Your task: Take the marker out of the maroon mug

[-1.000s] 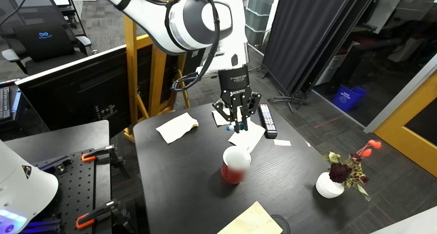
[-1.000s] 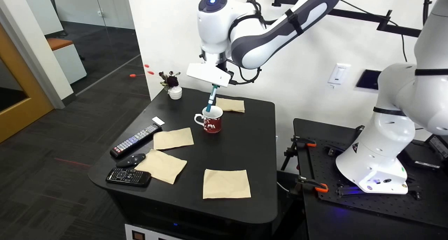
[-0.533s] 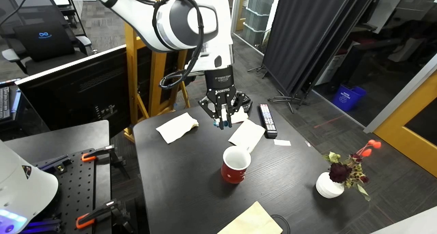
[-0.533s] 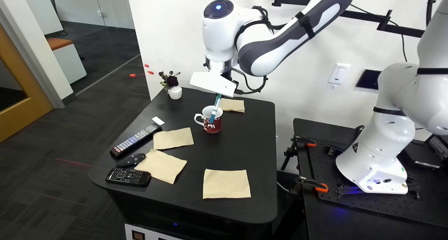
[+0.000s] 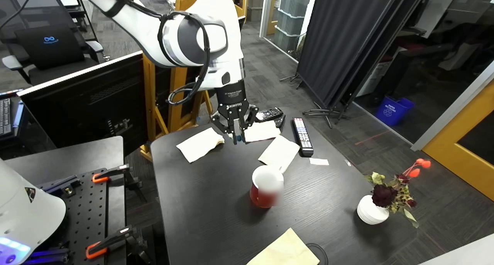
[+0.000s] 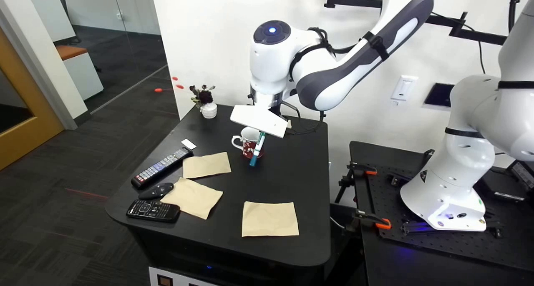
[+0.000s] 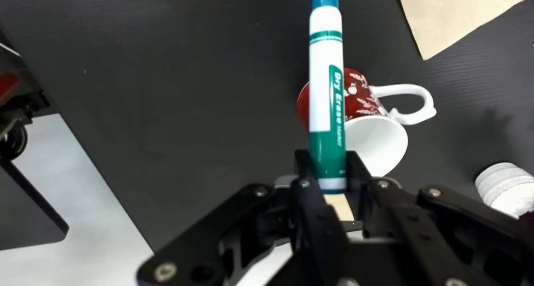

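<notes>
Your black two-fingered gripper [image 7: 328,159] clamps slim white-and-green cylindrical marker [image 7: 326,90], teal-blue at far end; in wrist view marker points toward twelve o'clock. Marker outside dark red, white-lined cylindrical mug [image 5: 265,187]; mug upright on black table [image 5: 200,203], at your gripper's five o'clock in an exterior view. Round, ribbed white pot [image 7: 502,184] at mug's four o'clock, wrist view.
</notes>
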Robot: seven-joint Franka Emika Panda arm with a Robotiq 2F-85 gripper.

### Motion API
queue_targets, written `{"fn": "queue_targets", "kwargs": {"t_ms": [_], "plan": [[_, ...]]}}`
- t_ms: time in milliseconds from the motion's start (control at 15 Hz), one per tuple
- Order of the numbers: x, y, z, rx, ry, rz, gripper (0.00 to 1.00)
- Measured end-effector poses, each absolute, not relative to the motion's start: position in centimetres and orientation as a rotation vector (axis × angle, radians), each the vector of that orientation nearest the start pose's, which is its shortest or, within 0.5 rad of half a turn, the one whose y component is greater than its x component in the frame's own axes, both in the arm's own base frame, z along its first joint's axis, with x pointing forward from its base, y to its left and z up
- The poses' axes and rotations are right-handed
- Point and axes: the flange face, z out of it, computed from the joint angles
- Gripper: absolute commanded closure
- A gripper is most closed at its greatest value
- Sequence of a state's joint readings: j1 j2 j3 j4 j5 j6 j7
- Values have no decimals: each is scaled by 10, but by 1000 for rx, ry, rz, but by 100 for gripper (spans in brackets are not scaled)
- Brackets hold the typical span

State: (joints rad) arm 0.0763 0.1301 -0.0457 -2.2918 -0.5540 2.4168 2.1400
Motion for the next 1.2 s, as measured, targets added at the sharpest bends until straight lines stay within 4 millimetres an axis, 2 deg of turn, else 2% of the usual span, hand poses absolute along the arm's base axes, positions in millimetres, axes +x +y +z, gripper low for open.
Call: {"fn": "queue_targets", "kwargs": {"t_ms": [467, 867, 1200], "plan": [[521, 36, 269, -2038, 2426, -525, 94], [522, 43, 226, -1982, 2441, -470, 94], [525, 48, 195, -1913, 2501, -493, 94]]}}
